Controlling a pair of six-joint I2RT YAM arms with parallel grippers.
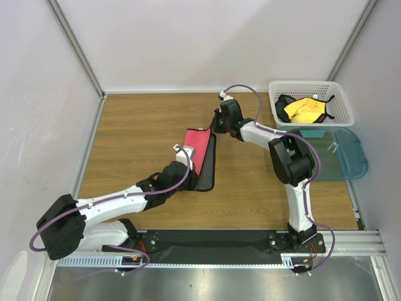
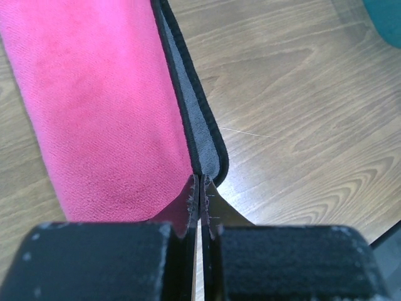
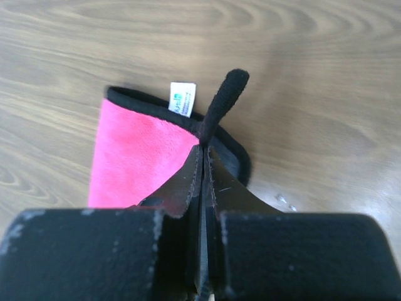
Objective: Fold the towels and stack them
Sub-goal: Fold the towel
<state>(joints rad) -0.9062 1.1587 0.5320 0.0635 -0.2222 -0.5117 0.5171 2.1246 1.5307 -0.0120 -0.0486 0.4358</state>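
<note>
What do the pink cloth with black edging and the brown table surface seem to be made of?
The pink cloth with black edging looks like soft, matte microfibre or fleece: a fine fuzzy nap shows. The brown table surface looks like wood or wood-look laminate, smooth, with grain lines.

A pink-red cloth towel point(image 1: 199, 147) lay on the wooden counter's point(image 1: 138, 125) middle. Far right, a white lattice basket point(image 1: 310, 83) held a yellow towel point(image 1: 304, 110), a teal translucent tub point(image 1: 351, 157) just before it.
</note>
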